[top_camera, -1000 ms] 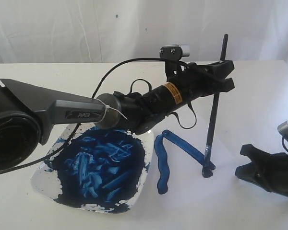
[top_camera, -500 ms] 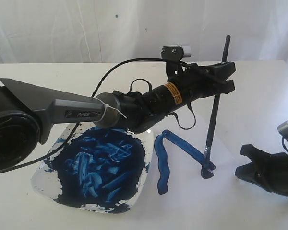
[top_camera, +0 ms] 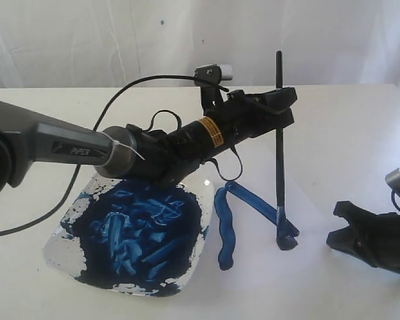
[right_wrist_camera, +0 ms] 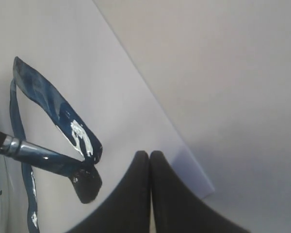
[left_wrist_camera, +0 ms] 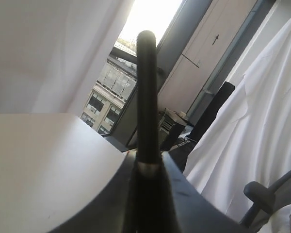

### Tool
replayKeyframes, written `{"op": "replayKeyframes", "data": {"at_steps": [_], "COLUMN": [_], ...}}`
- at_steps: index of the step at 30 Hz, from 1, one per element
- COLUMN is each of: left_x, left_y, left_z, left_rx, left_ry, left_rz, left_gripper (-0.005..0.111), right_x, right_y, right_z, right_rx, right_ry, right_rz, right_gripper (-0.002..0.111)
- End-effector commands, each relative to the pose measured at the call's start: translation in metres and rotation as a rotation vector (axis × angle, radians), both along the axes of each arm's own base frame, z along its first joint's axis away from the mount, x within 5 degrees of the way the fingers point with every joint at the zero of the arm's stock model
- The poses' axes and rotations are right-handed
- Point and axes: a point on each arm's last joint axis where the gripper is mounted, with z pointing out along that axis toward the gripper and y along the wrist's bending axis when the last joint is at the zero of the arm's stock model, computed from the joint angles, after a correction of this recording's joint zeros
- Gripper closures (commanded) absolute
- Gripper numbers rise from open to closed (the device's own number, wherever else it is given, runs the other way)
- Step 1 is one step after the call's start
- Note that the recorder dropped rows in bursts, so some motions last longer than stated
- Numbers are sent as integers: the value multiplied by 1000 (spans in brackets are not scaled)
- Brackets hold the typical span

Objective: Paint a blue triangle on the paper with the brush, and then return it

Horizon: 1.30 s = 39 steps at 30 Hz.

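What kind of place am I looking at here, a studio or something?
Likely an office or lab room rigged for robot trials: a white table backed by hung white cloth, plus a window onto a building and wall cabinets in the left wrist view.

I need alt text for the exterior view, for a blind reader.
The left pincer holds the brush upright, tip on the paper at the end of one of the blue triangle's two sides. A dish of blue paint lies beside it; the right pincer rests shut.

Soft, bright daylight here — my left wrist view blows out at the window [left_wrist_camera: 153, 14], the brush [left_wrist_camera: 146, 97] blurred close.
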Motion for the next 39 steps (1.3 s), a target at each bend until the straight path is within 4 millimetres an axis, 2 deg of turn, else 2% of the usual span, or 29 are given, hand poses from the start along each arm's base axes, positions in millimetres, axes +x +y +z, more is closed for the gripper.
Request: {"op": "replayKeyframes", "data": {"at_steps": [1,10,26,39], "left_x": [-11,-38,-54,-81], "left_y": [15,39,73,98], "left_z": [-7,3,8,10], "left_rx": [103,169,248,310], "left_ry": [-12,-8,6,23], "left_rz": [-10,-7,42,50], "left_gripper": [107,107,107,107], "right_x": [0,0,0,0], "right_y": [0,0,0,0], "right_z": [-1,-1,-1,-1], "right_rx": [-6,-6,-6,-6], "right_ry": [1,1,1,1], "right_rz": [9,9,9,9], "right_gripper": [108,108,108,108]}}
